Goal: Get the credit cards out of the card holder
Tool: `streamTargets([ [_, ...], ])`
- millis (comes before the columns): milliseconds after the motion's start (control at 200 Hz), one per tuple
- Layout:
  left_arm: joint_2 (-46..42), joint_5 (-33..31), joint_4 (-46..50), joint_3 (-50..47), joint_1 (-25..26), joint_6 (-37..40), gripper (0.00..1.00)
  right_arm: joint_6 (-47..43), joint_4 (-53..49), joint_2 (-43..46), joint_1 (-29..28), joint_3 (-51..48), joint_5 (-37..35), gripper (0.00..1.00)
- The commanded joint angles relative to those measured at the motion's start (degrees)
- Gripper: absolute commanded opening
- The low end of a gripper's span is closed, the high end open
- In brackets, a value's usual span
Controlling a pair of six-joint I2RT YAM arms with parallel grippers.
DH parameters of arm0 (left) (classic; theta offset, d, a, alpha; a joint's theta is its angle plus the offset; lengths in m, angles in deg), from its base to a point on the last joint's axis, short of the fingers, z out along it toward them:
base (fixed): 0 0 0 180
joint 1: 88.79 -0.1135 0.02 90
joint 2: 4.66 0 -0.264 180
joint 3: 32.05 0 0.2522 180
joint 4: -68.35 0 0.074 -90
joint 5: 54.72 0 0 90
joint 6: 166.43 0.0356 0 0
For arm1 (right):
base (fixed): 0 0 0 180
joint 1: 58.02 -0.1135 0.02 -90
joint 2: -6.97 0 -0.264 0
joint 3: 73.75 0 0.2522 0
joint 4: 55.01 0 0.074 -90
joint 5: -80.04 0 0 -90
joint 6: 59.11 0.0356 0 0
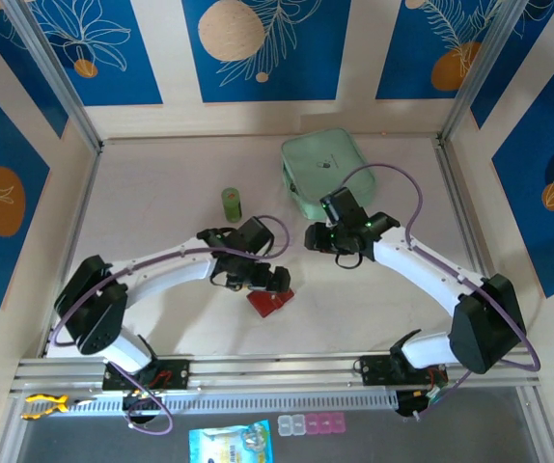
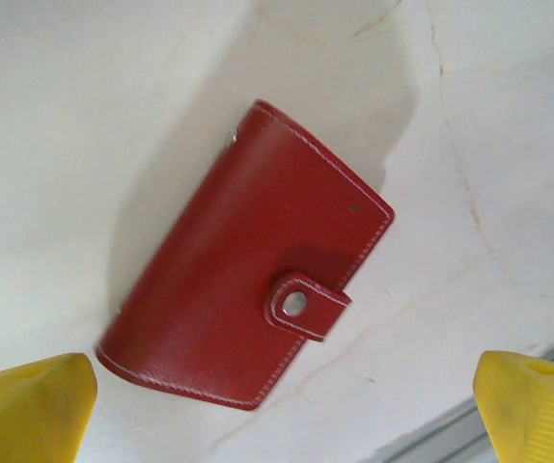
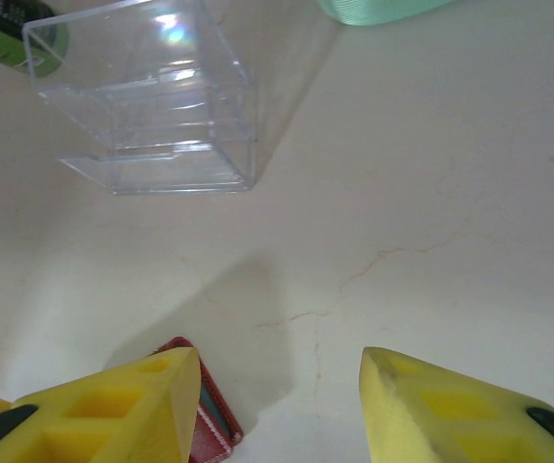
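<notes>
1. Got the small flat red stitched card holder (image 2: 248, 289) lying flat on the pale desk (image 2: 55, 145), shut, with its little snap tab (image 2: 306, 305) fastened. Can't see any credit cards, so guessing all still tucked inside.
2. Left claw (image 2: 285, 386) spread wide and empty, hovering right above the holder, yellow fingers (image 2: 31, 410) flanking its lower end. Right claw (image 3: 279, 386) roughly half spread, also holding nothing, still moving well above the desk, behind and to the right of the holder.
3. Biggest worry: pinching a flat thing off a smooth top. Could easily skate away or spin instead of lifting, with no raised edge to bite on.
4. Second worry: popping the snap with only one claw. Would probably drag the whole holder along unless pinned down by the other.
5. Also easy to clash claws, given the tight spacing over one small item.
6. Room-wise: plenty of bare desk to the left, but the grey metal rail (image 1: 277, 367) runs along the near edge not far off, so best not to shove that way. Clear plastic box (image 3: 152, 106), green cylinder (image 3: 7, 34) and mint-green zip pouch (image 1: 330, 174) farther back, apart from the holder.
</notes>
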Motion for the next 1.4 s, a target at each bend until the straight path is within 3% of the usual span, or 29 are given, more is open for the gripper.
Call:
streamTargets([
  [0, 3.04, -3.85, 6.44, 3.47, 0.8, 14.25, 1.0, -1.18, -2.18, 3.24, 2.65, -1.18, 0.7, 0.48],
  [215, 11.36, -4.56, 10.52, 10.55, 2.48, 23.51, 1.0, -2.39, -4.52, 8.3, 7.39, -2.33, 1.17, 0.49],
  [585, 22.06, -7.88, 14.43, 18.5, 5.62, 26.07, 1.0, -2.11, -6.68, 13.21, 10.08, -4.09, 2.5, 0.5],
  [835, 23.38, -12.38, 15.38, 18.98, 5.7, 23.88, 1.0, -2.12, -6.8, 13.67, 10.19, -4.24, 3.06, 0.5],
  [1070, 21.95, -13.09, 14.03, 17.34, 5.04, 20.06, 0.83, -2.38, -6.51, 13.67, 10.33, -3.85, 3.48, 0.5],
  [1396, 18.48, -12.4, 11.28, 12.8, 0.53, 9.3, 0.82, -2.99, -5.58, 12.11, 10.3, -3.04, 4.77, 0.5],
])
